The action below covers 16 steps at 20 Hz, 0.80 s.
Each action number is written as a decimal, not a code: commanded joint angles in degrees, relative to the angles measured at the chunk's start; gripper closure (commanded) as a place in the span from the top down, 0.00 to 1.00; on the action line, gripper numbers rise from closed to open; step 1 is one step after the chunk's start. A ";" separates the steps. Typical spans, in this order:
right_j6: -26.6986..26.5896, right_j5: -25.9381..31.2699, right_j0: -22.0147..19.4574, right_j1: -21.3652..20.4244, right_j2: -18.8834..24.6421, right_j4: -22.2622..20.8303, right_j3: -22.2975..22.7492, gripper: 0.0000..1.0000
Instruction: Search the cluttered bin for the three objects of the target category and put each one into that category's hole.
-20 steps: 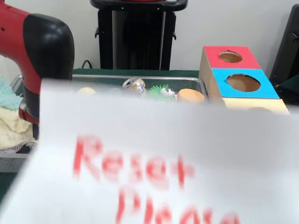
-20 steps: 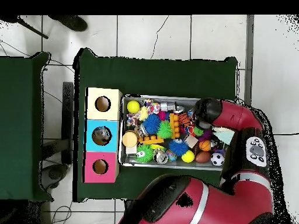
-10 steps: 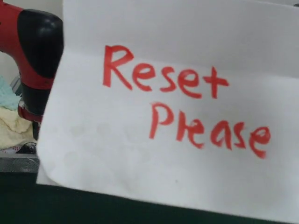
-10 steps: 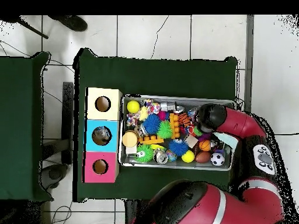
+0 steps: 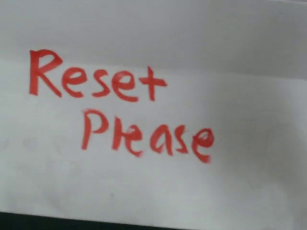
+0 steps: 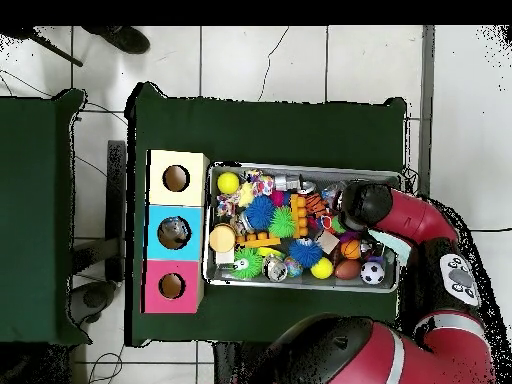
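Filling front view: white paper sign (image 5: 153, 115), red "Reset Please". Arm (image 6: 400, 215) over bin (image 6: 300, 170) right end; claw state: can't tell.

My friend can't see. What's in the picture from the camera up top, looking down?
A red robot arm reaches over one end of a wire bin packed with colourful toys and balls, on a green table. Beside the bin's other end stand three boxes, cream, blue and pink, each with a round hole. The gripper is hidden under the arm.
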 commanded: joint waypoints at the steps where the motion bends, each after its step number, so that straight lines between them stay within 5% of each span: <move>1: 5.32 -7.21 0.45 7.84 7.48 0.23 3.60 1.00; 12: 5.03 -8.31 1.24 8.10 7.29 -0.67 2.92 1.00; 16: 5.65 -18.16 2.93 8.66 5.15 -5.45 3.26 1.00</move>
